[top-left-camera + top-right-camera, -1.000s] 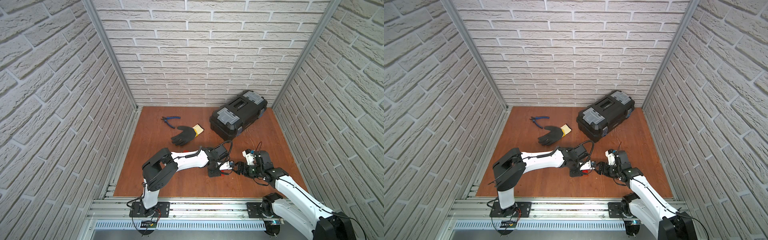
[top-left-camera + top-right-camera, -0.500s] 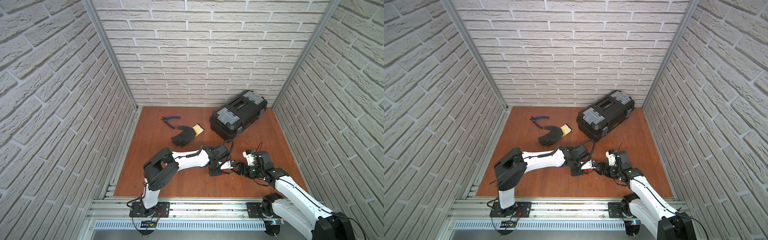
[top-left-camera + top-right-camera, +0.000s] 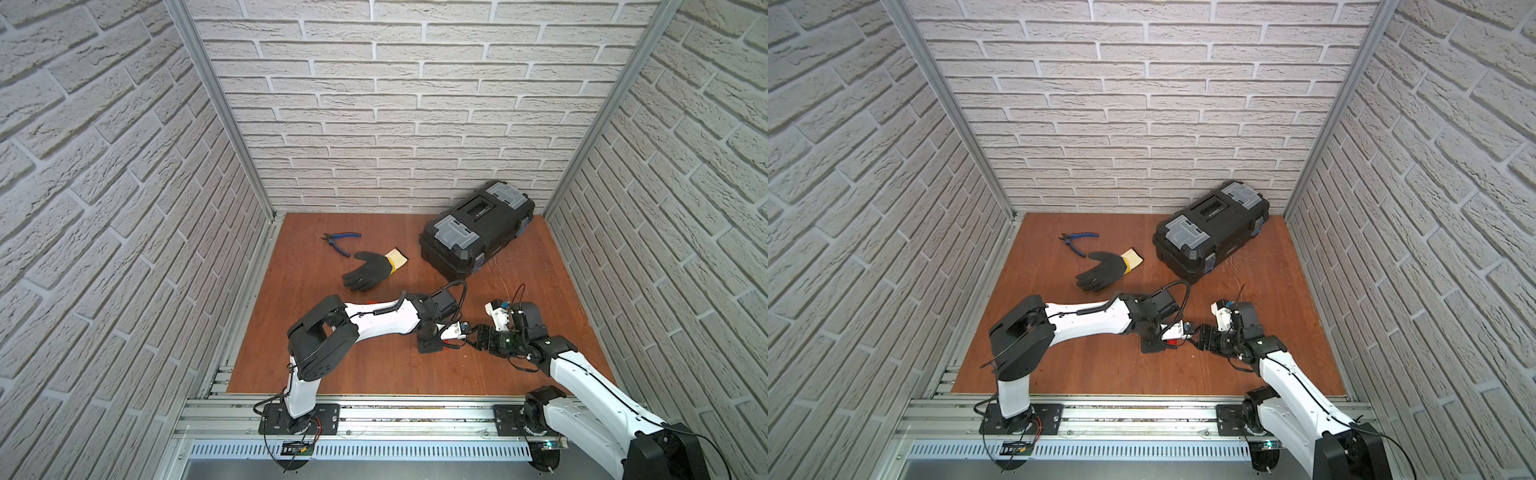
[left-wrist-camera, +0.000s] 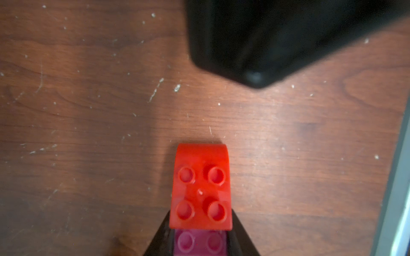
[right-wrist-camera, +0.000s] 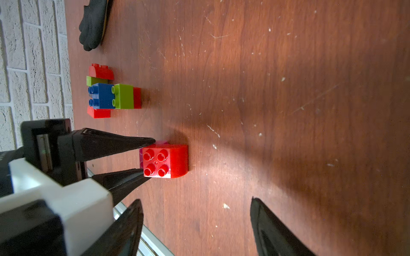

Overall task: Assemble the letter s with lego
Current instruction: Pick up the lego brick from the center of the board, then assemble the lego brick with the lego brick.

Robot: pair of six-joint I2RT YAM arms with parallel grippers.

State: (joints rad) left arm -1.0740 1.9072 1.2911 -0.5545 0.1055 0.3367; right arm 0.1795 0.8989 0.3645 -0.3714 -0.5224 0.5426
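The left tool [image 5: 148, 156] is clamped on the square end of the red curved brick [image 5: 165, 160], its two black fingers [image 5: 115, 141] pressed against opposite sides. A pink brick [image 4: 199, 242] sits between the same fingers at the red one's rear, under it and jutting out behind. The red brick appears to rest studs-up on the pink one. Its long axis runs straight out from the left tool, and its rounded nose points toward the right tool [image 5: 195, 200], which hangs just beside it with jaws well apart and nothing between them. So the pair lies in line between the two tools, held by one and faced by the other.

Farther out, toward the black glove [image 5: 93, 24], stands the cluster of red, lime-green and blue bricks [image 5: 108, 95], apart from the held pair and on the left arm's side of it. The right tool is the farther from it. Judging by that, the coming move looks like the left arm's: lift the pair and carry it sideways to the cluster, turning the nose as the letter's curve needs. Beyond the glove lie blue-handled cutters [image 3: 340, 243] and, by the back wall, a black toolbox [image 3: 478, 232].
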